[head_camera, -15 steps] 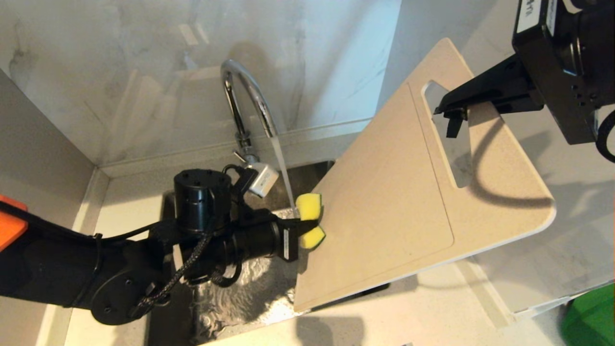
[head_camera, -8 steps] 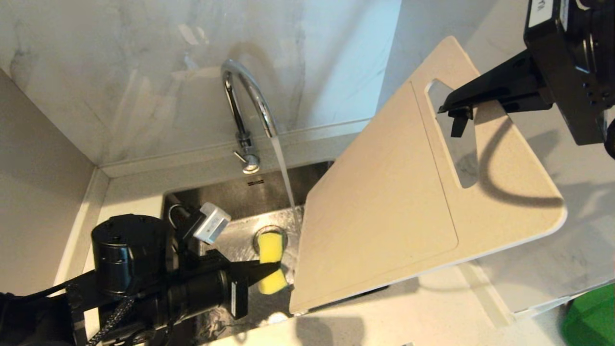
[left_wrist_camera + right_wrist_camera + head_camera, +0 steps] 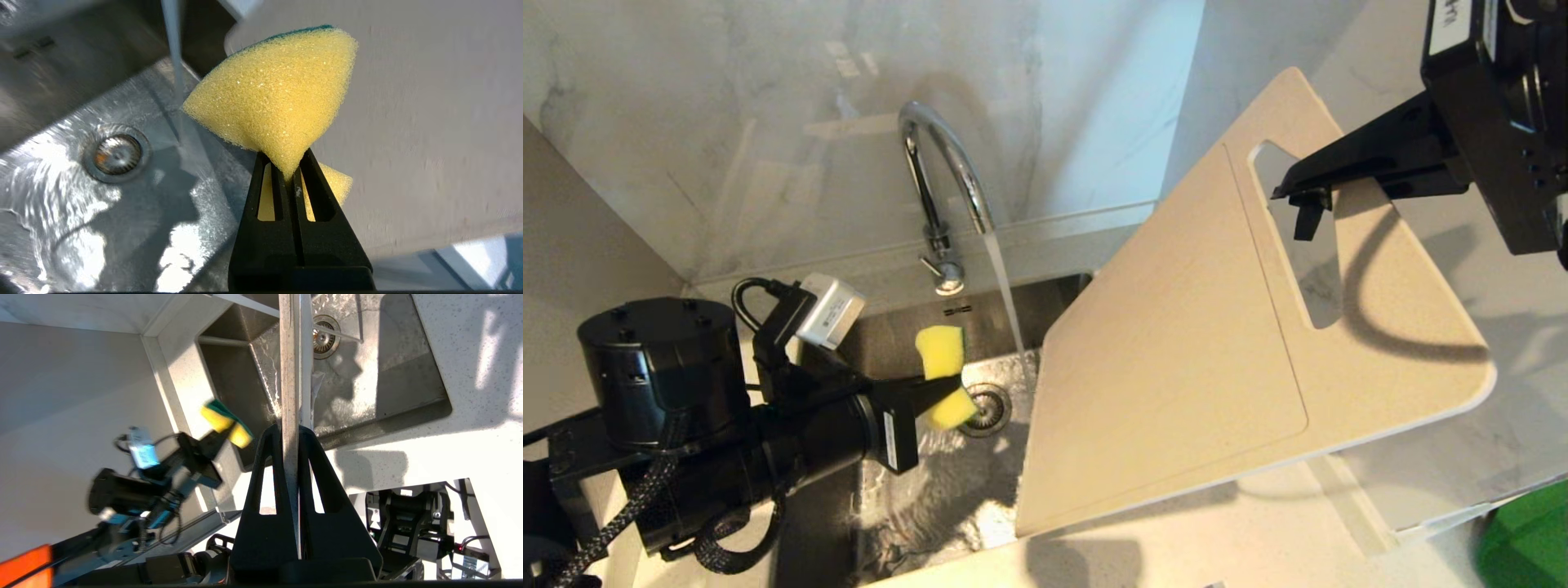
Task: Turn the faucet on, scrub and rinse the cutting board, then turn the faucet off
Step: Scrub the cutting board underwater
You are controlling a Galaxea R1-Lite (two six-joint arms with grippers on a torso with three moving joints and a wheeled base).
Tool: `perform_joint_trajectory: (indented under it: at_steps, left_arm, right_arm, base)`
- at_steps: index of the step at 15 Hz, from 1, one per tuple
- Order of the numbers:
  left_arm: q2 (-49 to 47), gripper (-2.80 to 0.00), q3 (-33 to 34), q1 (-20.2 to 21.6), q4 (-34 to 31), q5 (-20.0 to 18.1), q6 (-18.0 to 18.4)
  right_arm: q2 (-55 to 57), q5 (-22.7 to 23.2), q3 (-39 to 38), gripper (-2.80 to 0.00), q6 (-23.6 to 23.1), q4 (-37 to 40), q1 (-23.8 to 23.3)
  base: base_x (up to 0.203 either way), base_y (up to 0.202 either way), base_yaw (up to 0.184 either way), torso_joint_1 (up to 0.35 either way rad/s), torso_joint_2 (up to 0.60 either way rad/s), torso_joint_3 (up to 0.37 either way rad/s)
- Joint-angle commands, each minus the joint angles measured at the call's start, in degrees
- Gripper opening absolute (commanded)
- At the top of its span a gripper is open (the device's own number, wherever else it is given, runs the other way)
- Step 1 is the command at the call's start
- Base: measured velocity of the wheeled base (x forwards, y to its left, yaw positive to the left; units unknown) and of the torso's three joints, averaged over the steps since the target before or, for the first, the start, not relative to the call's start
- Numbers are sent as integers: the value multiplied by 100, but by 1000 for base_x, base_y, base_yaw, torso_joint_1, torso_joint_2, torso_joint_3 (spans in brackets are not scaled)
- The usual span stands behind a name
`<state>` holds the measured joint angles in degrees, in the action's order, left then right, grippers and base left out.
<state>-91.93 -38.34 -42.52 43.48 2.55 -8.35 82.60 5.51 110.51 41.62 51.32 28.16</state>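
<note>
The chrome faucet (image 3: 939,171) runs a stream of water (image 3: 1006,302) into the sink (image 3: 947,498). My right gripper (image 3: 1308,198) is shut on the cream cutting board (image 3: 1192,343) at its slot-handle end. It holds the board tilted, low end over the sink, right of the stream. In the right wrist view the board (image 3: 289,355) shows edge-on between the jaws of that gripper (image 3: 291,430). My left gripper (image 3: 943,388) is shut on a yellow sponge (image 3: 941,359) above the drain, left of the stream and apart from the board. In the left wrist view the gripper (image 3: 288,163) pinches the sponge (image 3: 278,90) before the board (image 3: 408,122).
The sink drain (image 3: 990,408) lies under the sponge, and the basin floor is wet. A marble wall rises behind the faucet, whose lever knob (image 3: 947,278) sits at its base. White counter (image 3: 1176,547) runs along the front, and a green object (image 3: 1527,539) sits at the lower right.
My left gripper has drawn the sponge off the board's lower left edge, swinging left, down into the sink, then up. The board has barely shifted and water keeps running.
</note>
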Motion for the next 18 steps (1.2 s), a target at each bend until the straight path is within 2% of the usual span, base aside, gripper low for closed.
perform_joint_trajectory:
  at_steps: [1, 4, 12, 14, 18]
  left_arm:
    - [192, -280, -286, 78, -112, 267, 31]
    - [443, -280, -110, 416, -120, 281, 71]
    - [650, -280, -103, 578, -261, 290, 79]
    - [633, -280, -217, 613, -258, 290, 79]
    - [643, -280, -646, 973, -264, 290, 79]
  right_arm:
    - [1, 3, -3, -280, 22, 20, -4]
    - [-7, -17, -12, -280, 13, 44, -4]
    - [67, -15, -20, -280, 43, 468, -4]
    - [343, -22, -14, -280, 78, 305, -9]
    - [1134, -36, -5, -280, 223, -617, -43]
  base:
    - [0, 0, 0, 0, 0, 0]
    - [0, 0, 0, 0, 0, 0]
    - [0, 0, 0, 0, 0, 0]
    - [0, 0, 0, 0, 0, 0]
    - [0, 0, 0, 0, 0, 0]
